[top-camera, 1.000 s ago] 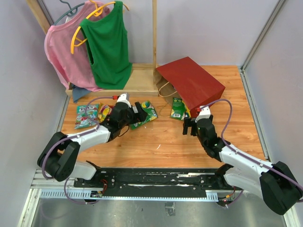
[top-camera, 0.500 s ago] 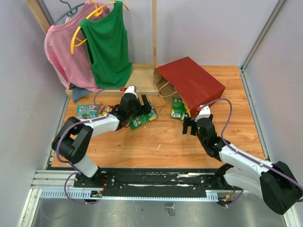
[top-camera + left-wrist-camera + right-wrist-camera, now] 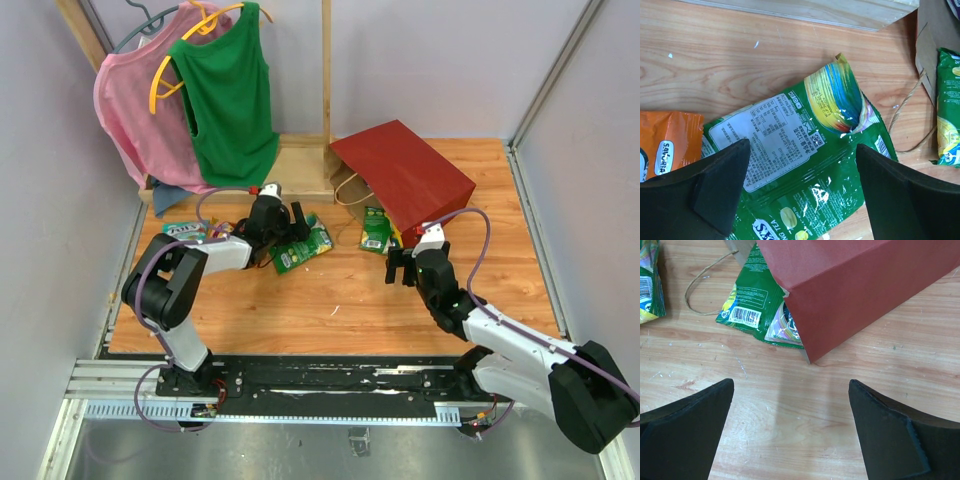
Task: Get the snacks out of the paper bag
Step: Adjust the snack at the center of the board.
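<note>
**Desk:** How far along are you?

**Operator:** Mostly done, by my read. The paper bag (image 3: 405, 185) lies on its side by the far edge of the bench (image 3: 340, 305), right of middle. A few snacks (image 3: 185, 232) lie out near the left edge. One green packet (image 3: 805, 150) sits on the wood left of middle. What's left is a green pack (image 3: 752, 305) half pinned under the bag's lip. I can't see whether anything remains inside.

**Desk:** And the arms?

**Operator:** My left arm is folded back and reaching toward the far edge. The left gripper (image 3: 802, 150) is spread wide astride that green packet and grips nothing; I can't tell if it touches. The right gripper (image 3: 790, 390) hangs over bare wood just on the near side of the bag's corner, jaws wide and empty.
</note>
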